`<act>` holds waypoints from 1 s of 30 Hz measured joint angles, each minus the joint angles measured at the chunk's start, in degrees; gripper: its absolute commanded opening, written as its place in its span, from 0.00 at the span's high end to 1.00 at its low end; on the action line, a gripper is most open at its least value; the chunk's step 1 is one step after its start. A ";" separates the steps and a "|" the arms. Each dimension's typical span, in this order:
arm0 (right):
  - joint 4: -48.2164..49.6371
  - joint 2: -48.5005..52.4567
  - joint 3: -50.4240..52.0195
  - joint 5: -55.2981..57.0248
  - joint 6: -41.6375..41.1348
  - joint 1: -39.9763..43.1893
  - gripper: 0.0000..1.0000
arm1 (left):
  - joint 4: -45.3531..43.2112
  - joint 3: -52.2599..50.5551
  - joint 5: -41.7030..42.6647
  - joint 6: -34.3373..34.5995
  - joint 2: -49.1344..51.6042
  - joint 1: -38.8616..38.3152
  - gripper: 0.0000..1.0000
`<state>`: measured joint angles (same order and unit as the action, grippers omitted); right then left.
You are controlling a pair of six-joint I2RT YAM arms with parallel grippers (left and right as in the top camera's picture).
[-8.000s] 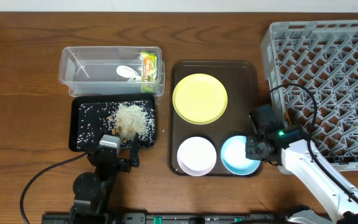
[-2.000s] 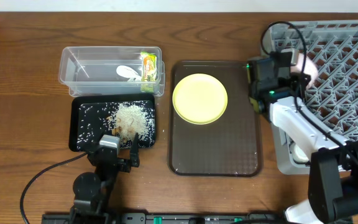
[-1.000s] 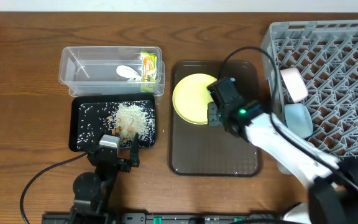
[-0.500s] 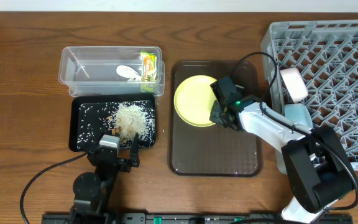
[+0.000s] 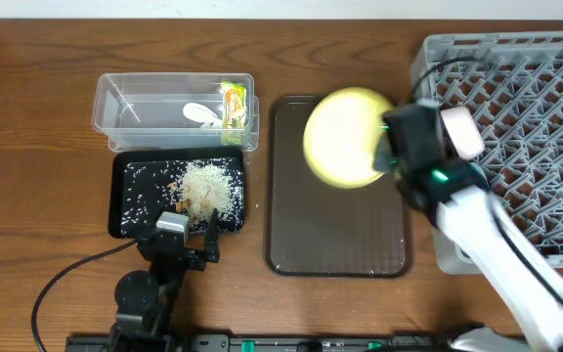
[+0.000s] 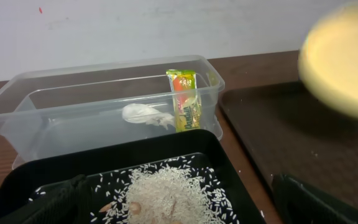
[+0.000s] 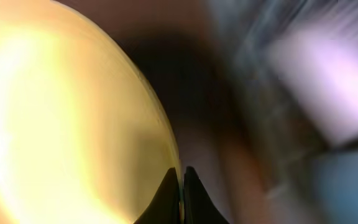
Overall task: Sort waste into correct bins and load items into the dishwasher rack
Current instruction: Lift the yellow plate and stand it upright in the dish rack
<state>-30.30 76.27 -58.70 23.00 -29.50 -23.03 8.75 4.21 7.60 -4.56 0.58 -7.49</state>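
My right gripper (image 5: pixel 387 147) is shut on the rim of the pale-yellow plate (image 5: pixel 345 137) and holds it lifted and tilted above the brown serving tray (image 5: pixel 335 244); the right wrist view shows the fingers (image 7: pixel 180 180) pinching the plate (image 7: pixel 67 118). The grey dishwasher rack (image 5: pixel 536 117) at right holds a white bowl (image 5: pixel 460 132) on edge. The clear tub (image 5: pixel 174 108) holds the green-and-yellow wrapper (image 5: pixel 234 103) and a white scrap (image 5: pixel 201 113). The black tray (image 5: pixel 130 196) holds rice crumbs (image 5: pixel 208 186). My left gripper (image 5: pixel 179 240) rests open at the black tray's front edge.
The brown serving tray lies between the bins and the rack. The left wrist view shows the tub (image 6: pixel 98 112), wrapper (image 6: pixel 185 102), rice (image 6: pixel 166 196) and the lifted plate (image 6: pixel 344 59). Bare wooden table lies at the far left.
My right gripper has lifted the yellow plate off the brown tray and moved it right, toward the rack. Earlier the two bowls left the tray. The left arm has not moved.
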 measured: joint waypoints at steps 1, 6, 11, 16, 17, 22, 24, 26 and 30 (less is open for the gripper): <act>0.46 -2.86 -0.07 3.37 1.62 0.04 0.99 | 0.00 0.00 0.02 0.00 0.02 0.00 0.06; 6.12 -12.68 -0.17 23.28 14.86 1.57 0.99 | 0.00 0.00 0.00 0.00 0.02 0.00 0.06; 10.47 -13.94 -0.17 32.70 28.13 7.50 0.99 | 0.00 0.00 0.00 0.00 0.02 0.00 0.06; 14.86 -11.10 -0.15 36.72 36.28 15.93 0.99 | 0.00 0.00 0.02 0.00 0.02 0.00 0.06; 15.82 -10.05 -0.15 37.20 37.77 17.75 0.99 | 0.00 0.00 0.00 0.00 0.00 0.00 0.06; 16.57 -4.33 -0.15 38.56 41.24 23.08 0.99 | 0.00 0.00 0.00 0.00 0.02 0.00 0.06; 17.68 -1.44 -0.15 38.56 42.45 24.06 0.99 | 0.00 0.00 0.00 0.00 0.02 0.00 0.06; 19.58 1.25 -0.15 38.56 43.87 24.46 0.99 | 0.00 0.00 0.02 0.00 0.02 0.00 0.06; 21.81 5.57 -0.15 38.25 46.82 24.41 0.94 | 0.00 0.00 0.02 0.00 0.02 0.00 0.06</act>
<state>-8.49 81.84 -58.85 61.25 17.32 1.39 8.75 4.21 7.62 -4.56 0.60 -7.49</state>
